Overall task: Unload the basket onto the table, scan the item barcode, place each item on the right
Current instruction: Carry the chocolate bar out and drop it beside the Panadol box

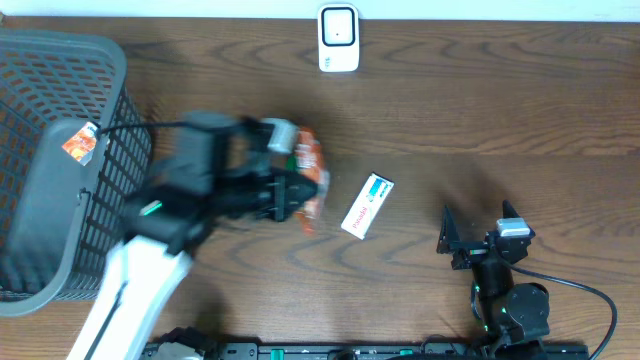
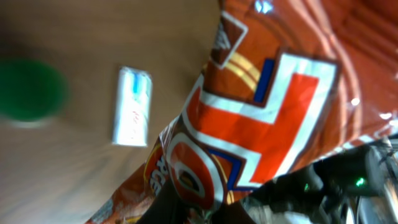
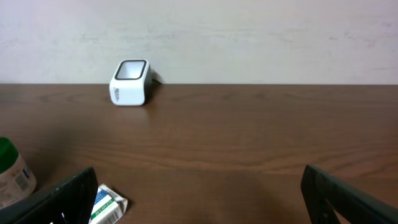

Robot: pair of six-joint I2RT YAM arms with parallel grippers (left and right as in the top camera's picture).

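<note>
Dark wood table under me, pale wall behind, and the scanner (image 1: 338, 38) stands at the far edge, well apart from my work. My left pincer (image 1: 293, 196) is clamped shut on the bag (image 1: 312, 165), a glossy orange snack pack held above the table near the middle. My right pincer (image 3: 202, 196) gapes wide and holds nothing.

What worries me: I see no barcode on the face shown to my left wrist camera, only big lettering, so I may offer the scanner the wrong side. The film is shiny and creased; glare or a fold across the code could spoil the read. I seem to grip it by one edge, and slick film could slide out on the way over. The box (image 1: 368, 205) lies just beside the bag and a bottle (image 3: 9, 171) is close, so a low swing might knock either.
</note>
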